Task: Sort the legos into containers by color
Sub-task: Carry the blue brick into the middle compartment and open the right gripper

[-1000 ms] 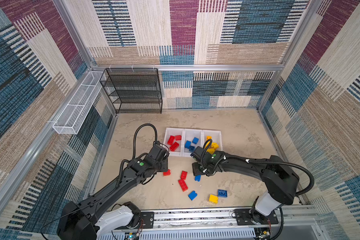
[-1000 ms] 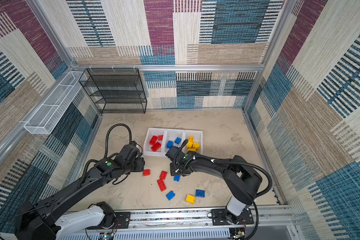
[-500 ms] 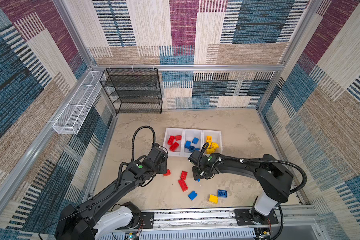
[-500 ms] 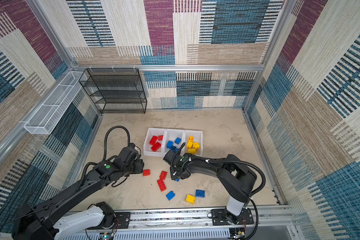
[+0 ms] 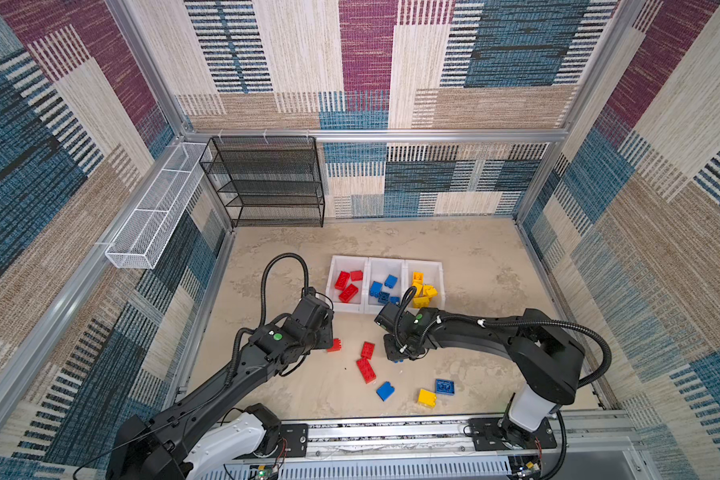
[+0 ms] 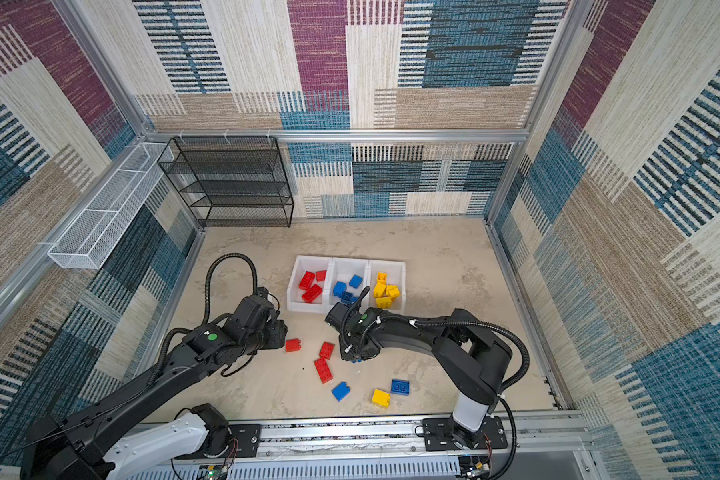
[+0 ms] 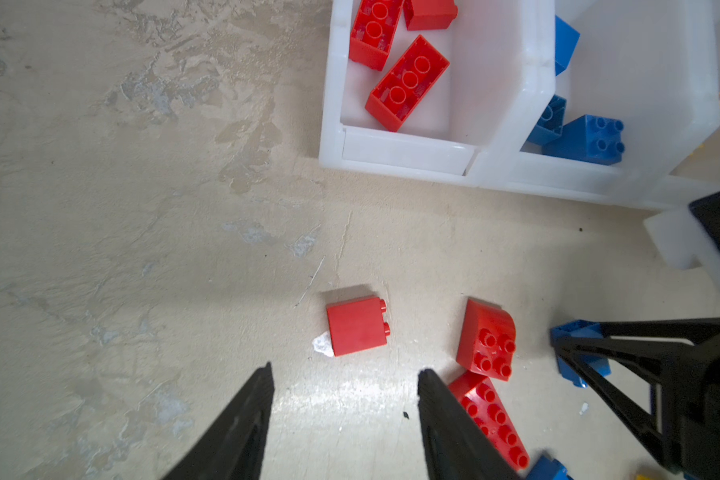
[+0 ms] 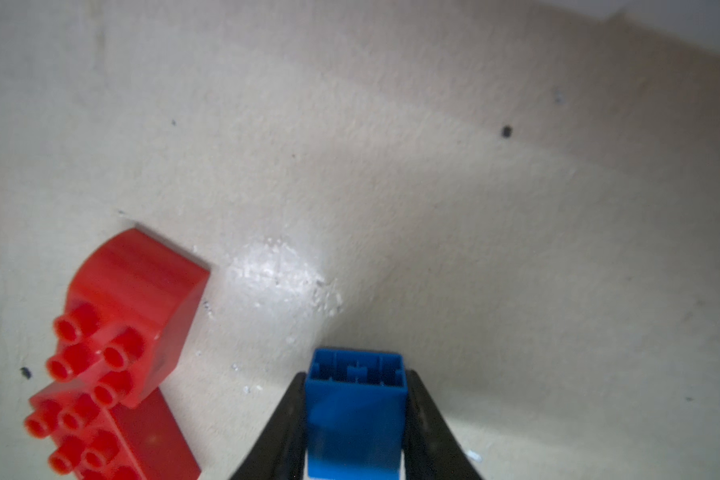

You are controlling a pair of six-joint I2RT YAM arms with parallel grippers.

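My right gripper (image 8: pixel 356 376) is shut on a small blue lego (image 8: pixel 356 411), low over the floor in front of the containers (image 5: pixel 346 308). In both top views it (image 5: pixel 400 356) hides most of that brick. My left gripper (image 7: pixel 346 372) is open, empty, just short of a square red lego (image 7: pixel 356 326) lying on its side (image 5: pixel 334 345). A curved red lego (image 5: pixel 367 350) and an oblong red one (image 5: pixel 366 370) lie between the grippers. The three white bins hold red (image 5: pixel 347 286), blue (image 5: pixel 383 286) and yellow (image 5: pixel 422 289) bricks.
Nearer the front lie a blue brick (image 5: pixel 385 390), a yellow brick (image 5: pixel 426 397) and a flat blue brick (image 5: pixel 444 386). A black mesh rack (image 5: pixel 267 183) stands at the back left, and a white wire basket (image 5: pixel 154 208) hangs on the left wall. The arms' rail (image 5: pixel 391 432) runs along the front.
My right gripper came down over the blue lego in front of the bins and shut on it. My left gripper shifted slightly away from the square red lego and stayed open.
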